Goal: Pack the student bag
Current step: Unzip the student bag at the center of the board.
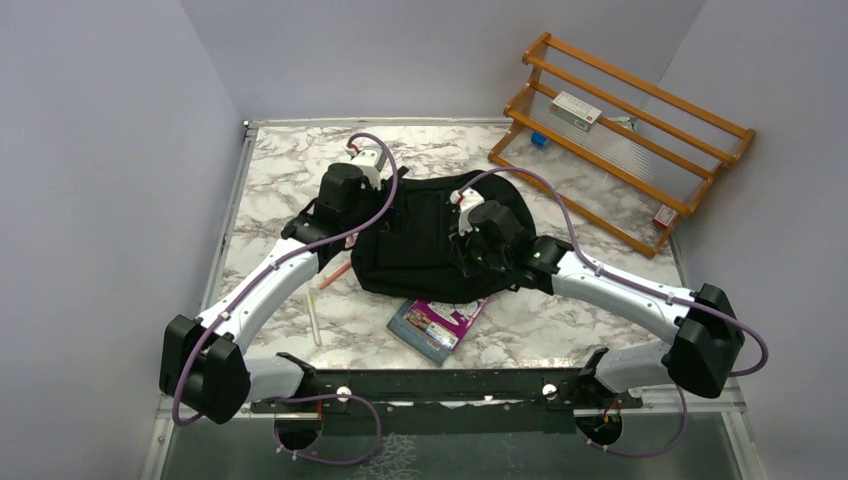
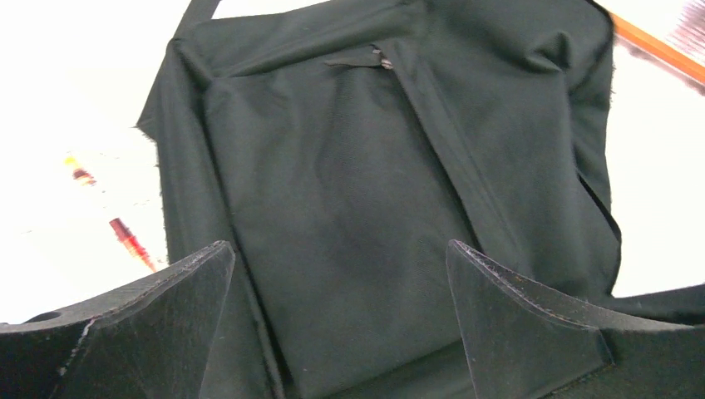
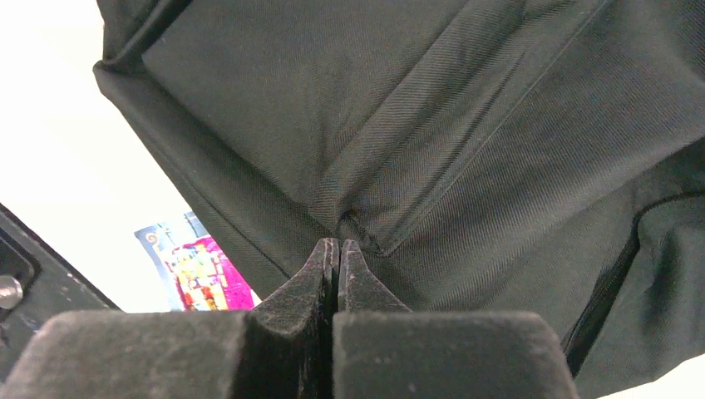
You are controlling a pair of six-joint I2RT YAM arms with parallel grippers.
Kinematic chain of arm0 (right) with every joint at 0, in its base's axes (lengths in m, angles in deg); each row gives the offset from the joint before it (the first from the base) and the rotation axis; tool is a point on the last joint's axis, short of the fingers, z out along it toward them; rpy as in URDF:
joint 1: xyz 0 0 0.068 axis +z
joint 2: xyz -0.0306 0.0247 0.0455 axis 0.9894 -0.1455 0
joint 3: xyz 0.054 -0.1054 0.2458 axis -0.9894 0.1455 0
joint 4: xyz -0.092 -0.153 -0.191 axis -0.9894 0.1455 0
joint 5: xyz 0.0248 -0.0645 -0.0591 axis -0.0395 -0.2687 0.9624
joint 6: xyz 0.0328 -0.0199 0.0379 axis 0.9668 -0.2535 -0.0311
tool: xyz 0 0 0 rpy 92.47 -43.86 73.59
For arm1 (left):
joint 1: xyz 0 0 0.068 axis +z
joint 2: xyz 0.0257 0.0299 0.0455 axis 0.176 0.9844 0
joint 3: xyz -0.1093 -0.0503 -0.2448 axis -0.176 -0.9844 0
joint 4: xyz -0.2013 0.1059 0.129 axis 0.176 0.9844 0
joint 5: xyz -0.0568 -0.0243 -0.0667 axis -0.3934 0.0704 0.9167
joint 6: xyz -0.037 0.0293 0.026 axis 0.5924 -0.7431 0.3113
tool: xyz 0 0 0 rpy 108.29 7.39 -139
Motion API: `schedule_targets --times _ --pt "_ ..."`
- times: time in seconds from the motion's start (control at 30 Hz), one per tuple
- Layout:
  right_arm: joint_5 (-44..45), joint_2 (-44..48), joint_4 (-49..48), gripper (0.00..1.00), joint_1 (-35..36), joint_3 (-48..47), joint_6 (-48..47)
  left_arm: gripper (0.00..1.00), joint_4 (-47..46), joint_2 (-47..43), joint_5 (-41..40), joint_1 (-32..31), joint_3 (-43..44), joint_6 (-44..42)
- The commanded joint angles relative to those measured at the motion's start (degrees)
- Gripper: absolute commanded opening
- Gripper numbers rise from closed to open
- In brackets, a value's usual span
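Marble-patterned tabletop [image 1: 270,170] fills a corner of plain grey walls, and the student bag [image 1: 430,240] lies flat at its middle, a little nearer the far edge than the near one. Both arms rise from the near edge and bend inward over it. The left arm runs diagonally from the near left corner to the bag's left side, where the left gripper [image 2: 337,249] hovers above the black cloth with its fingers spread wide and nothing between them. The right arm, elbow out by the right edge, reaches leftward onto the bag's right half; the right gripper [image 3: 337,245] has its tips pressed together against a fold of the fabric, and whether any cloth is caught between them I cannot tell. At the far right corner a wooden rack [image 1: 620,140] lies tilted, a small white box [image 1: 575,110] resting on it. A purple booklet [image 1: 437,325] sits by the near edge, touching the bag's near rim. Left of it lies a white pen [image 1: 314,318], and an orange pen [image 1: 335,275] lies just beside the left forearm.
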Motion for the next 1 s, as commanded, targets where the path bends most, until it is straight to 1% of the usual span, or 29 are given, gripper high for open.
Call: schedule_targets --times 0.0,0.2,0.33,0.43,0.5,0.6,0.7,0.87,0.97 --pt "3.8 3.9 -2.1 0.01 0.3 -0.1 6.0 0.99 -5.8 -3.8 11.9 0.1 -1.6 -3.0" --pt "7.1 7.7 -5.3 0.01 0.3 0.1 10.7 0.98 -9.4 -6.9 20.0 -0.1 -5.1 -6.8" --pt "9.5 9.3 -5.6 0.01 0.1 -0.7 14.1 0.98 -11.5 -7.7 26.6 -0.6 -7.3 -8.7" --pt "10.7 11.1 -6.8 0.01 -0.2 -0.3 16.1 0.97 -14.3 -9.0 30.5 -1.2 -9.8 -10.0" --pt "10.7 12.3 -8.3 0.01 -0.3 0.2 16.6 0.95 -18.4 -10.0 33.5 -1.8 -12.6 -11.2" --pt "9.3 13.6 -10.9 0.01 -0.4 1.2 16.0 0.95 -23.2 -11.8 32.9 -4.1 -16.4 -14.3" --pt "8.5 13.8 -11.4 0.01 -0.5 1.5 15.3 0.95 -26.0 -13.0 31.0 -7.1 -18.7 -20.2" --pt "7.4 14.9 -10.9 0.01 -0.4 2.8 16.0 0.96 -25.5 -12.2 32.3 -11.8 -19.0 -29.6" --pt "6.7 15.6 -10.1 0.01 -0.5 3.5 16.2 0.92 -25.3 -10.4 32.3 -13.3 -18.6 -32.9"
